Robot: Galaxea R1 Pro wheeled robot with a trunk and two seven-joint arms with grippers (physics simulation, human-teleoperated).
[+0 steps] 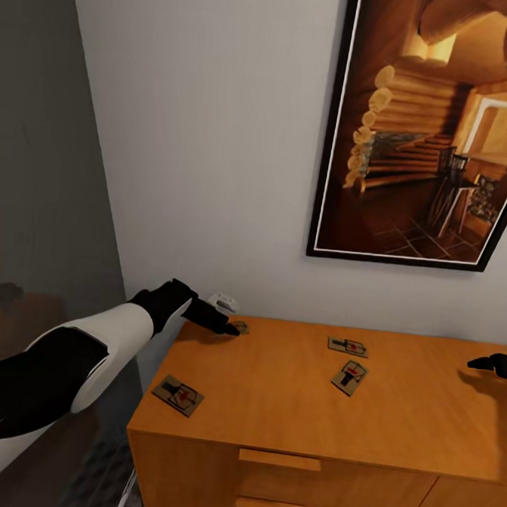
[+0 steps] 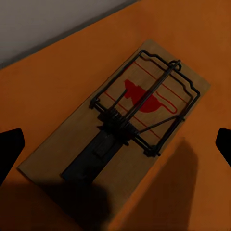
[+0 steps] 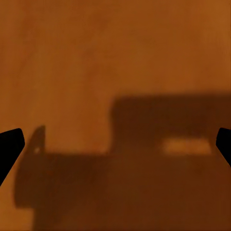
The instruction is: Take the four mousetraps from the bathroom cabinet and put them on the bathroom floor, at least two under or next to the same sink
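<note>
- The left arm (image 1: 88, 348), white with black joints, reaches in from the left edge of the head view toward the back left corner of the cabinet (image 1: 308, 446).
- The left gripper (image 1: 229, 329) hangs over a mousetrap (image 2: 118, 120) at that back corner. In the left wrist view its black fingertips (image 2: 9, 149) stand wide apart on either side of the trap, released and touching nothing.
- A second mousetrap (image 1: 178, 394) lies near the front left edge of the cabinet top.
- Two more sit near the middle of the top: one mousetrap (image 1: 347, 346) further back and another mousetrap (image 1: 349, 377) just in front of it, tilted.
- A dark-framed picture (image 1: 432, 130) of a log interior hangs on the white wall above the cabinet.
- The right gripper (image 1: 495, 365) hovers over the right part of the cabinet top; the right wrist view shows its fingertips (image 3: 10, 144) spread wide over bare orange wood, holding nothing.
</note>
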